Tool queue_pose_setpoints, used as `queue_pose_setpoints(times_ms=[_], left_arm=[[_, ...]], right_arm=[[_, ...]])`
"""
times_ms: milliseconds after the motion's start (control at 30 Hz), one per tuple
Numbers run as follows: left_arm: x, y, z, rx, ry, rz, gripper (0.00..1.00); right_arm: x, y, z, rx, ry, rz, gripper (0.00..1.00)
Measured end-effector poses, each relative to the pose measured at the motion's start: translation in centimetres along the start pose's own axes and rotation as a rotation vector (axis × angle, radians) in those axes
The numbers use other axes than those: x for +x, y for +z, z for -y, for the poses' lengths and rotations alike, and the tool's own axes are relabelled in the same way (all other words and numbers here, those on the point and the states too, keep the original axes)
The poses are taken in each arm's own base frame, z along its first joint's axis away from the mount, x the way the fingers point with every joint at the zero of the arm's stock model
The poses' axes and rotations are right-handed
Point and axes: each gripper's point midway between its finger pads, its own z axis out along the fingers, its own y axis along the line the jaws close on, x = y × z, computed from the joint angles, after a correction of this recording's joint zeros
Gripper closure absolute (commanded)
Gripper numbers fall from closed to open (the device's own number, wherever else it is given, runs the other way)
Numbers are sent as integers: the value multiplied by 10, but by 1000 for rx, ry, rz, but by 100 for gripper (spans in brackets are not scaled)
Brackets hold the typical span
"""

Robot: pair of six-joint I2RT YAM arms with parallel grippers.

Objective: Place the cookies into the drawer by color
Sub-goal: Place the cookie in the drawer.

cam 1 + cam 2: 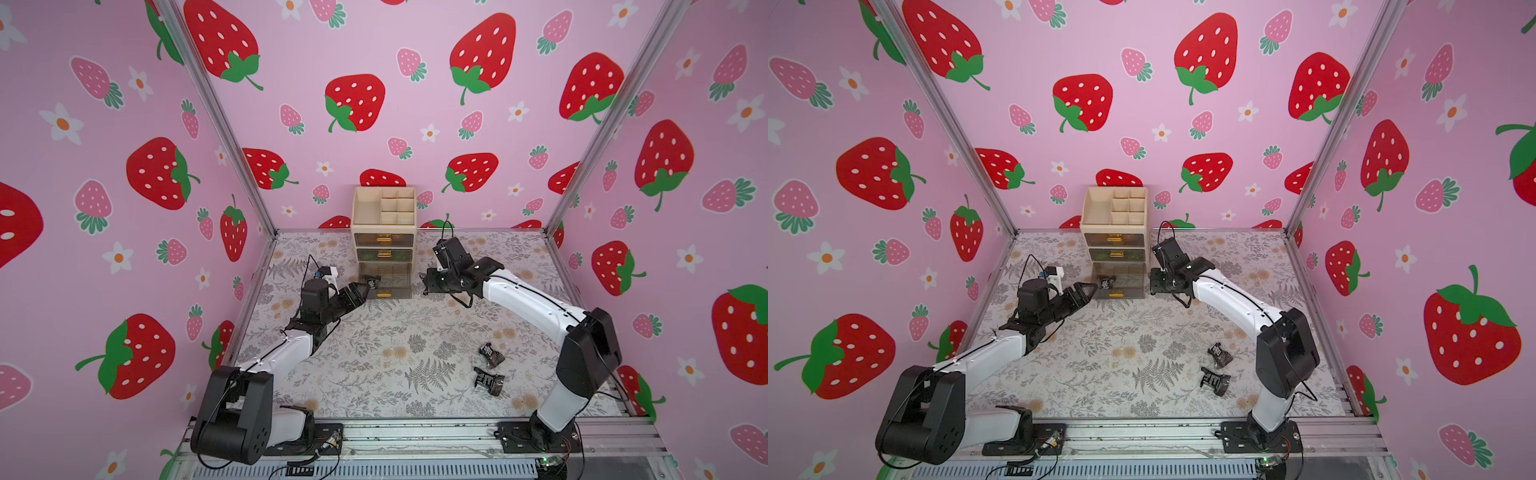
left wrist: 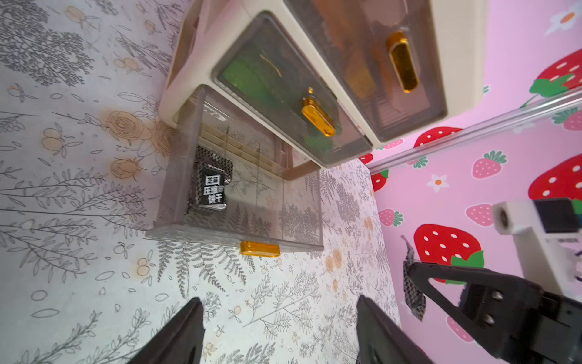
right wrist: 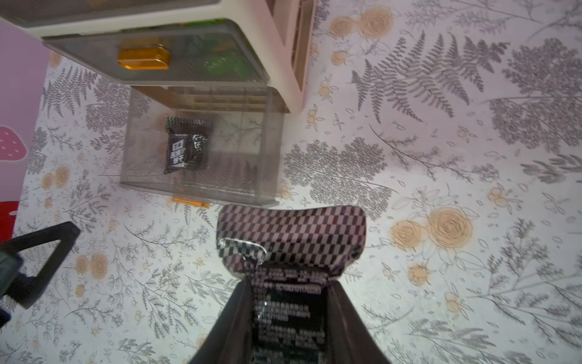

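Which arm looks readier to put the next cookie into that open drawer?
Right: the right gripper is shut on a black cookie beside the open drawer, while the left gripper stands open and empty.

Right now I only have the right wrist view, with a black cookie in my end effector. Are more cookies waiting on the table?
Observer: Yes. In both top views a farther black cookie and a nearer black cookie lie on the table near the right arm's base.
Operator: And the other arm, holding anything?
Observer: No. The left wrist view shows the left end effector open, nothing between its fingers.
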Motion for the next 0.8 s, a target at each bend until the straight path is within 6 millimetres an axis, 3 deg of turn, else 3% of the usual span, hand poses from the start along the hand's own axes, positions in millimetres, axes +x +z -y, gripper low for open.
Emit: queue_pose_setpoints(times_ms=[200, 400, 633, 800], left_arm=[[-2, 5, -7, -13, -11, 14, 21], [-8, 5, -10, -29, -2, 38, 21], [-4, 10, -20, -54, 1, 29, 21], [2, 15, -29, -76, -5, 8, 21]], right_arm=[[-13, 31, -40, 4, -36, -4, 66], [-16, 58, -62, 15, -49, -20, 66], [-22, 86, -72, 20, -29, -17, 67], [-10, 111, -66, 52, -27, -47, 66]])
